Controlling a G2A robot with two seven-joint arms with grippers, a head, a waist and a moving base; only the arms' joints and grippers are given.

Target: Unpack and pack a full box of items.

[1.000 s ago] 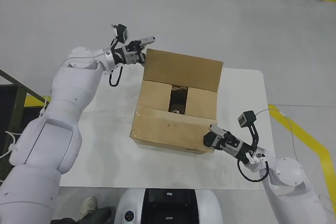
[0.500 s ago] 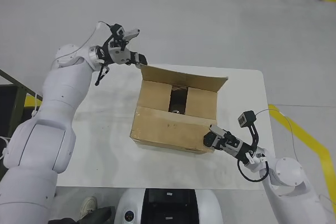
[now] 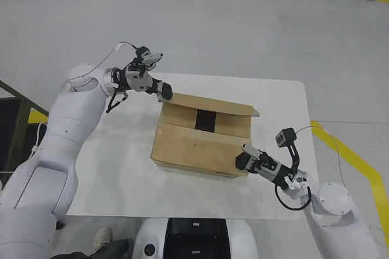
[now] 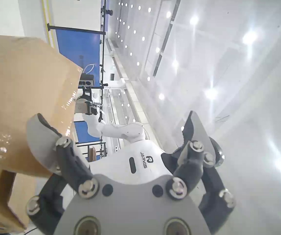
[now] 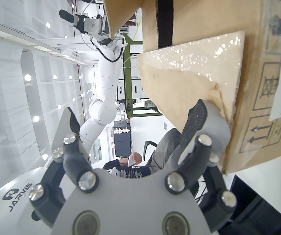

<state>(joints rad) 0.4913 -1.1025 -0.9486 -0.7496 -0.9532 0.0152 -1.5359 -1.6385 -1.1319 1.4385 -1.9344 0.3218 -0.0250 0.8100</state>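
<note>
Left tool (image 3: 163,91) sits at the far left corner of the cardboard box (image 3: 201,147), its arm stretched out from the shoulder and bent at the elbow. Its fingers are spread apart and grip nothing. In the left wrist view one finger (image 4: 41,135) lies against the far flap (image 4: 20,79), while the other stands free in the air.

One box stands in the middle of the white table (image 3: 117,168). Four flaps show. The near flap (image 3: 198,139) lies flat. The far flap (image 3: 211,103) slants low over the opening. Two side flaps lie beneath them, with a dark gap (image 3: 206,119) between them. What is inside the box cannot be made out.

Right tool (image 3: 245,161) is at the near right corner of the box, its forearm running low across the table. It too is spread wide and holds nothing. In the right wrist view one ribbed finger (image 5: 196,118) touches the taped corner of the box (image 5: 204,62).

Beyond the table on the right, a yellow line (image 3: 350,155) runs along the floor.
</note>
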